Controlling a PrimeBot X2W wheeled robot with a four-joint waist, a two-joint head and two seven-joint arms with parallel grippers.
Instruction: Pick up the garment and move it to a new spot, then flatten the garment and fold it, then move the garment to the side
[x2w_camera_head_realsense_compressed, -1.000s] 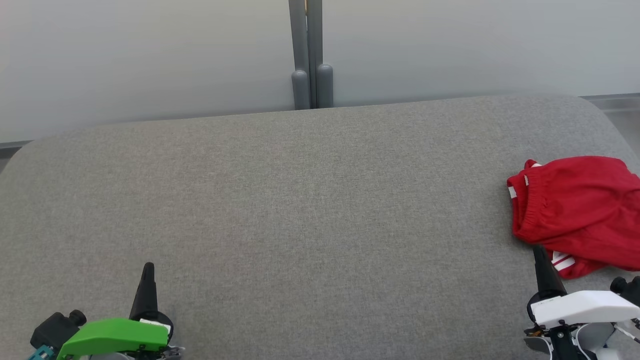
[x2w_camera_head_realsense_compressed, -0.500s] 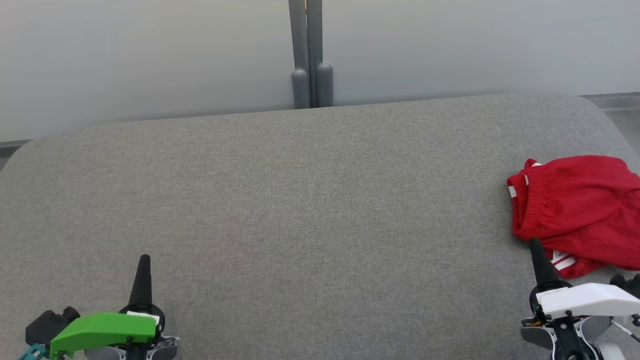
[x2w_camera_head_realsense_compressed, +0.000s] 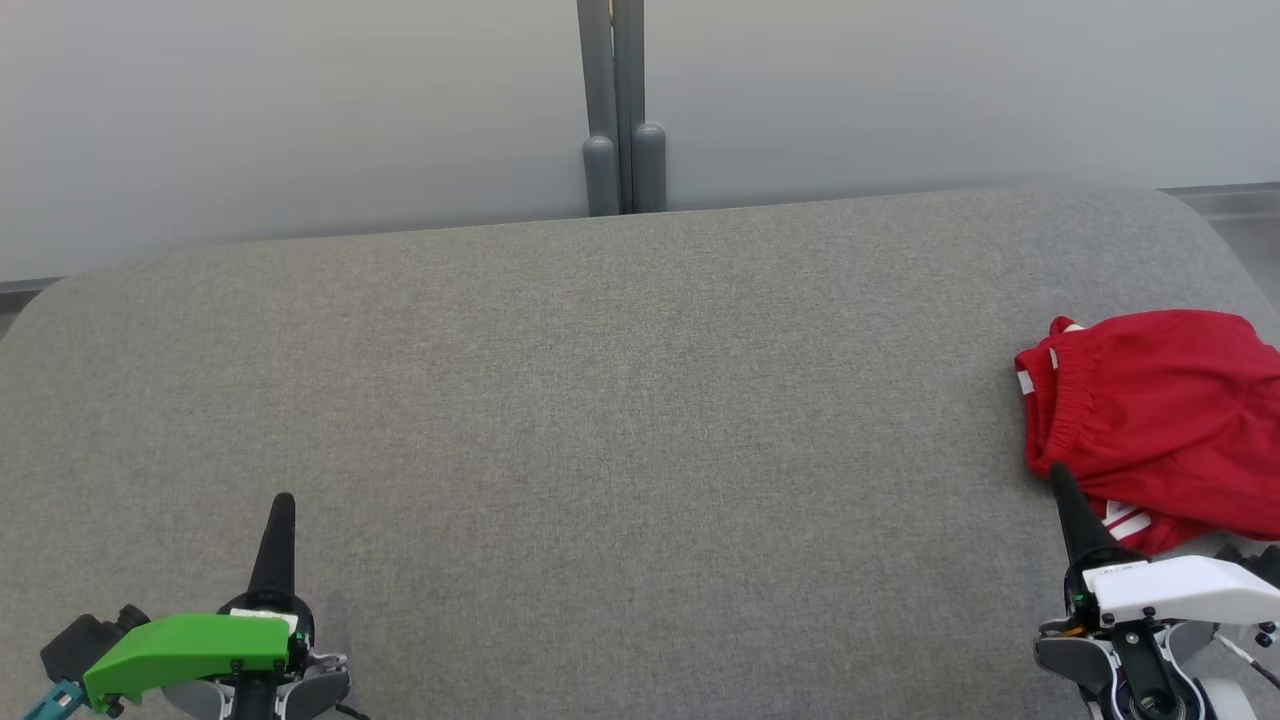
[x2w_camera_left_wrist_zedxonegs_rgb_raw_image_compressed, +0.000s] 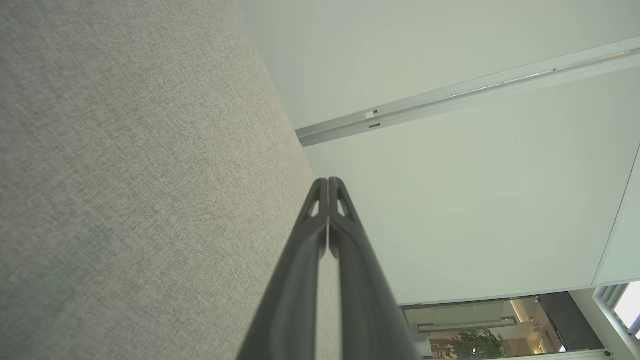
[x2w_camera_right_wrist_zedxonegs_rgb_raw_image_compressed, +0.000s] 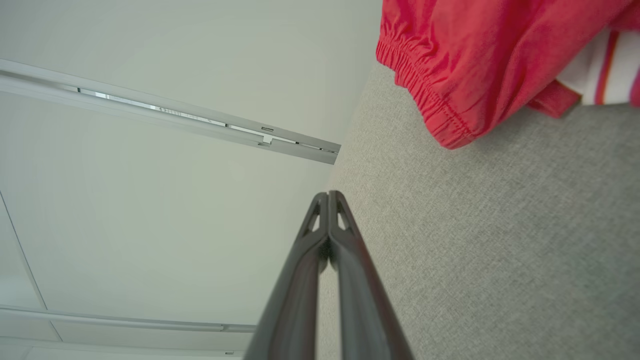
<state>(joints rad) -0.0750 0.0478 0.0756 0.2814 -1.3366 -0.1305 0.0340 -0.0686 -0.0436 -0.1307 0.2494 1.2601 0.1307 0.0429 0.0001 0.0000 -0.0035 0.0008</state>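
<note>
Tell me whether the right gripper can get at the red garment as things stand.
Probably yes: the right gripper sits beside the garment with nothing between them, though its jaws are shut and must open first.

Office-like interior: pale partition panels (x2w_camera_head_realsense_compressed: 300, 120), grey upholstered surface (x2w_camera_head_realsense_compressed: 600, 400), potted plant (x2w_camera_left_wrist_zedxonegs_rgb_raw_image_compressed: 472, 343) beyond

no readable text, labels, brands or numbers anywhere
</note>
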